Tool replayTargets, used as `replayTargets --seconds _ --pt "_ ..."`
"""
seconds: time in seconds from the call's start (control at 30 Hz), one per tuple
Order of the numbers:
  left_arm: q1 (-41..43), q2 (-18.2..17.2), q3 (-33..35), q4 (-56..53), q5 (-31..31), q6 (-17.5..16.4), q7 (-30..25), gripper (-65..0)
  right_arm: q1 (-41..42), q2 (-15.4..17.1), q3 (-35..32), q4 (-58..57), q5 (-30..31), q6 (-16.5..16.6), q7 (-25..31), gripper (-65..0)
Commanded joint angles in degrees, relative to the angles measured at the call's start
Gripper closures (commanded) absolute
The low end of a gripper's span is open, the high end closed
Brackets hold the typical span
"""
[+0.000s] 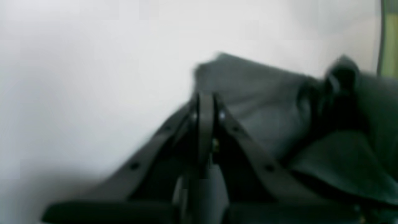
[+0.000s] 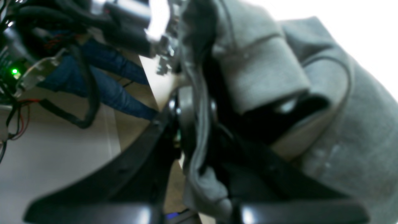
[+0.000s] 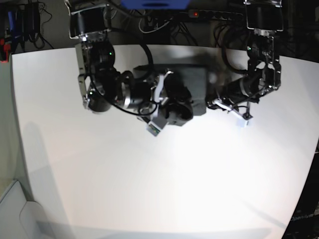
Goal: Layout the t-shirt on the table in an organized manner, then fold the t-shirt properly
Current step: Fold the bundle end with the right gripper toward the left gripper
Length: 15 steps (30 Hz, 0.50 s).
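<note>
Dark cables hang in a tangle behind the far edge of the desk, and in the right wrist view a person's blue-jeaned legs show beyond the desk rim, beside loose black wiring and a small green light. The white desk fills most of the base view, brightly lit, its near part bare; the room behind it is dim.

The t-shirt lies bunched at the far middle of the desk, between the two arms. The right gripper reaches in from the base view's left, held well above the desk, its jaws clamped on a fold of the t-shirt that drapes between them. The left gripper comes in from the base view's right, angled down toward the shirt's edge, its jaws pressed together with nothing visible between them; the grey cloth lies just beyond its tips.
</note>
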Motion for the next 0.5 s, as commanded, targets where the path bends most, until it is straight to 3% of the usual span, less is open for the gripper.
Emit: replayTargets --seconds 0.0,0.27,0.47 --pt "-0.84 0.32 -1.01 1.69 -1.34 -0.49 -0.25 -0.2 1.02 -0.38 -0.07 0.87 1.74 0.19 1.32 0.0" --pt "-0.57 1.03 -3.65 4.16 -1.43 -0.49 -0.17 -0.2 1.90 -0.38 -0.16 0.87 1.74 0.19 1.32 0.0" --pt "4.09 0.50 -15.17 9.08 -1.43 -0.49 -0.08 -0.2 1.90 -0.38 -0.25 0.78 1.65 0.19 1.32 0.0"
